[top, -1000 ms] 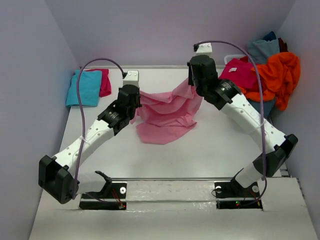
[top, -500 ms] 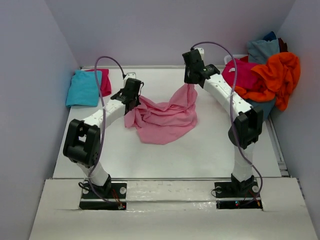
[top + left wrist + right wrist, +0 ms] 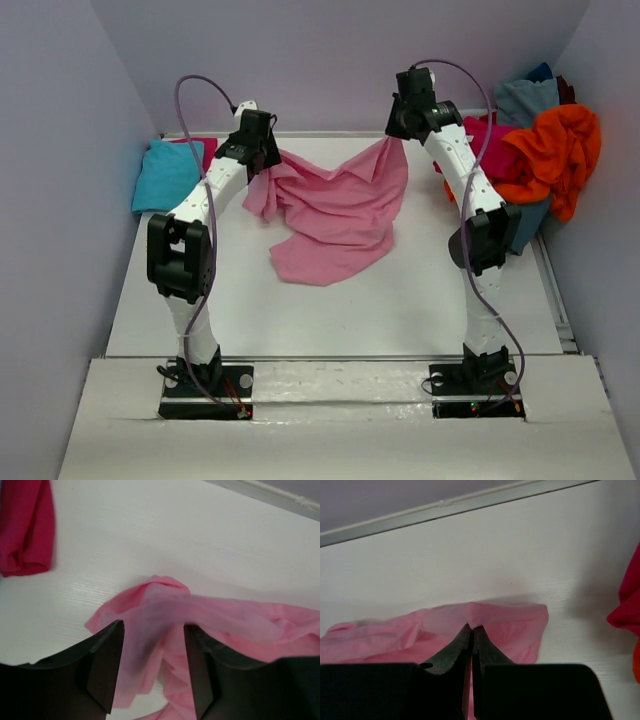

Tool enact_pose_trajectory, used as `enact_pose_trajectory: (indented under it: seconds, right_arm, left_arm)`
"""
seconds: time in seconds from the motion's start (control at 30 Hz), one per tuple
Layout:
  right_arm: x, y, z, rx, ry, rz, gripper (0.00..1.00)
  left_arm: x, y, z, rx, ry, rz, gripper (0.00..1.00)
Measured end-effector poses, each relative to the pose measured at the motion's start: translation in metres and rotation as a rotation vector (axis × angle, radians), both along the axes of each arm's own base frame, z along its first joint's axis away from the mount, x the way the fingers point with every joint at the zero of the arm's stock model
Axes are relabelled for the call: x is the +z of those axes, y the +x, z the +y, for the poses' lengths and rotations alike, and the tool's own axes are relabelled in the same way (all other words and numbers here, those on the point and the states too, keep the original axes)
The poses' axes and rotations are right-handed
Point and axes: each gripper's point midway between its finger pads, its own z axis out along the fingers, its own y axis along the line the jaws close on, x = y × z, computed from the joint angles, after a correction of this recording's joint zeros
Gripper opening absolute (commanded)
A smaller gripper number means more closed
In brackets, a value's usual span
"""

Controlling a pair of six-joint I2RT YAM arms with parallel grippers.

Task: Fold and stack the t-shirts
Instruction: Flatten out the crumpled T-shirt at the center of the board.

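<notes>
1. Position of the work piece. The pink t-shirt (image 3: 335,212) lies on the far half of the table (image 3: 420,300). Its upper edge is raised and stretched from left to right, and the body drapes down from that edge onto the surface. The long axis therefore runs across the table, parallel to the far edge. The loose lower end points toward the near edge, slightly left of centre.

2. Right corner. The right gripper (image 3: 471,630) is pinched fully together on the right upper corner. This corner is secured.

3. Left corner. The left gripper (image 3: 152,627) stands partly apart, and a bunched fold of the pink cloth passes through the gap between its fingers (image 3: 107,665). The cloth is blurred there, so it probably rests loose in the gap; a clamp on it cannot be confirmed.

4. Governing relation. The left corner lies directly between the left fingers, and that arm is the nearer one to it. Judgement: a closing stroke in place would take the corner, while an opening stroke would let it drop just below.

5. Surroundings. A folded turquoise t-shirt (image 3: 168,176) lies well apart at far left. An orange t-shirt (image 3: 560,150) tops the unfolded heap at far right
</notes>
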Motion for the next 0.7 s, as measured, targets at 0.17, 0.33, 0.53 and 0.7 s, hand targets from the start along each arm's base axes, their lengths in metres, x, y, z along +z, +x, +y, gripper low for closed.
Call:
enact_pose_trajectory:
  seconds: [0.17, 0.33, 0.53, 0.7]
  right_arm:
    - [-0.025, -0.007, 0.01, 0.059, 0.017, 0.073, 0.69]
    - [-0.041, -0.014, 0.015, 0.087, 0.026, 0.125, 1.0]
    - [-0.042, -0.017, 0.021, 0.116, 0.049, 0.136, 0.99]
    - [-0.053, -0.036, 0.029, 0.149, 0.088, 0.202, 0.88]
  left_arm:
    - [-0.008, 0.004, 0.0, 0.008, -0.035, 0.022, 0.99]
    - [-0.022, -0.002, -0.001, 0.002, -0.035, 0.054, 0.99]
    - [-0.033, -0.015, 0.0, -0.007, -0.042, 0.087, 0.99]
    - [-0.023, -0.034, 0.005, -0.009, -0.044, 0.084, 0.99]
